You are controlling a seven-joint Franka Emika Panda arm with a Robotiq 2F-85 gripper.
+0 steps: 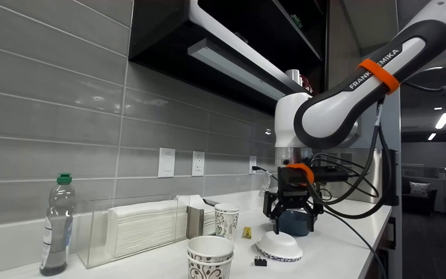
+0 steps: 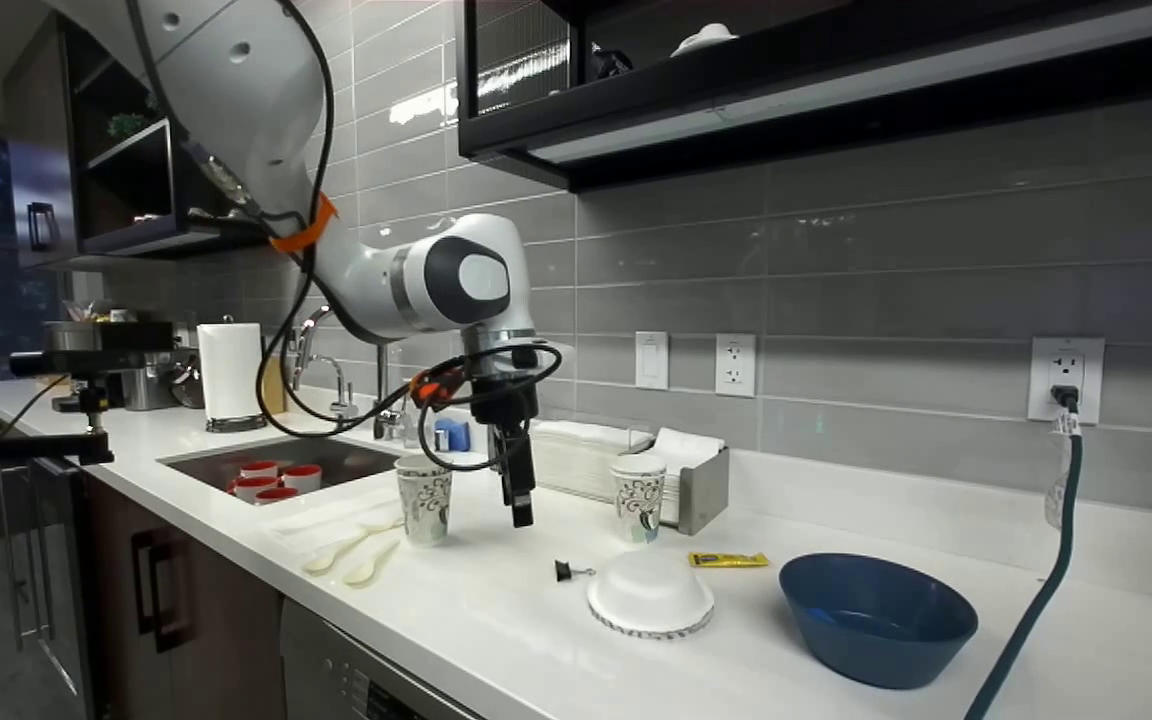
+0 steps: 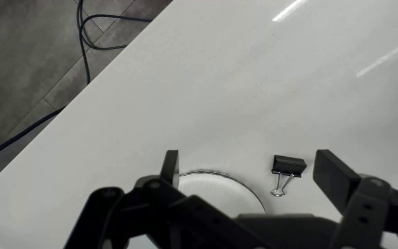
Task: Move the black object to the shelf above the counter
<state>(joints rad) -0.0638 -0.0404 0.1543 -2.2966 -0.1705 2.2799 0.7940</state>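
Note:
The black object is a black binder clip with silver wire handles. It lies on the white counter in both exterior views and in the wrist view. My gripper is open and empty, pointing down above the counter. It also shows edge-on in an exterior view. In the wrist view the clip appears between the spread fingers, nearer the right one, and below them. The dark shelf hangs on the wall above the counter and shows in both exterior views.
An upturned white paper bowl lies right beside the clip. A blue bowl, yellow packet, paper cups, napkin holder and soap bottle stand around. A cable runs down from the outlet.

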